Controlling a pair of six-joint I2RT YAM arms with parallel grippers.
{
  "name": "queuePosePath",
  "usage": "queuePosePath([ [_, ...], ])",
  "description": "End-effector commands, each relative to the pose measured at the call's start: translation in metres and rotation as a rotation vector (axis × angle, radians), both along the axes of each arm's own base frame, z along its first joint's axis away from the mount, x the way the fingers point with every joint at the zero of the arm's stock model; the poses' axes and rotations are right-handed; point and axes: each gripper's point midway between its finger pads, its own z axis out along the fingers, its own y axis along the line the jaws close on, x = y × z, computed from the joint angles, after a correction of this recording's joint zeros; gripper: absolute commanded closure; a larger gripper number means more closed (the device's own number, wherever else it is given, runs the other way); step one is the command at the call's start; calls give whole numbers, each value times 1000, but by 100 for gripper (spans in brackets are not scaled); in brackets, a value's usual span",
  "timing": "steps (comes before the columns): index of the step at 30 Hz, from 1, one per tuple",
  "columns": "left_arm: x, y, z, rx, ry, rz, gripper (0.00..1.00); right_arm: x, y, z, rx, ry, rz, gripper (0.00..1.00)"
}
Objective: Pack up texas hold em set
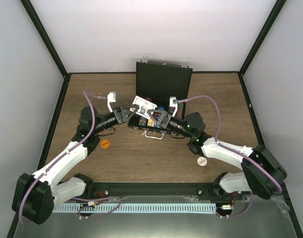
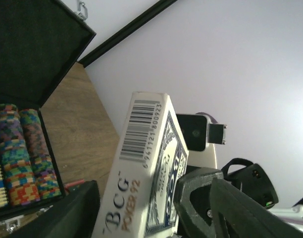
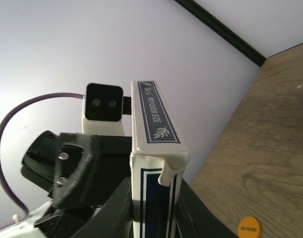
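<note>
The black hinged case (image 1: pixel 164 79) stands open at the back middle of the table, with rows of multicoloured chips (image 2: pixel 23 153) in its tray. A white and blue card deck box (image 1: pixel 143 105) hangs above the case between both grippers. My right gripper (image 1: pixel 159 118) is shut on the deck (image 3: pixel 156 163), one finger pressed on each flat face. My left gripper (image 1: pixel 130 111) has its fingers on either side of the deck (image 2: pixel 141 173), the jaws parted and loose around it. An orange disc (image 1: pixel 105 144) and a white disc (image 1: pixel 202 161) lie on the wood.
The case's upright lid (image 2: pixel 32 49) rises just behind the grippers. The orange disc (image 3: pixel 249 228) lies near the left arm, the white disc beside the right forearm. White walls with black frame posts close in the table.
</note>
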Motion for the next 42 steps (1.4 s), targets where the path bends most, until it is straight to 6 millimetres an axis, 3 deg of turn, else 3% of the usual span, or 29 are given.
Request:
queuePosePath([
  [1, 6, 7, 5, 128, -63, 54, 30, 18, -18, 20, -59, -56, -125, 86],
  [5, 28, 36, 4, 355, -94, 234, 9, 37, -44, -2, -182, -3, -209, 87],
  [8, 45, 66, 14, 516, -125, 386, 5, 57, -67, -28, -314, 59, -282, 87],
  [9, 52, 84, 22, 628, -164, 472, 3, 72, -84, -51, -392, 123, -313, 88],
  [10, 55, 92, 25, 673, -179, 506, 2, 77, -90, -61, -416, 155, -315, 88],
  [15, 57, 127, 38, 829, -247, 670, 0, 99, -97, -94, -512, 243, -283, 87],
  [21, 51, 158, 25, 986, -280, 783, 0, 124, -88, -133, -603, 326, -233, 87],
  [26, 50, 166, 7, 1053, -267, 797, 0, 138, -77, -157, -623, 381, -187, 87],
  [36, 52, 153, -21, 1056, -245, 703, 0, 164, -64, -184, -659, 421, -149, 86],
  [42, 51, 152, -22, 1057, -248, 697, 0, 171, -60, -197, -674, 443, -135, 85],
])
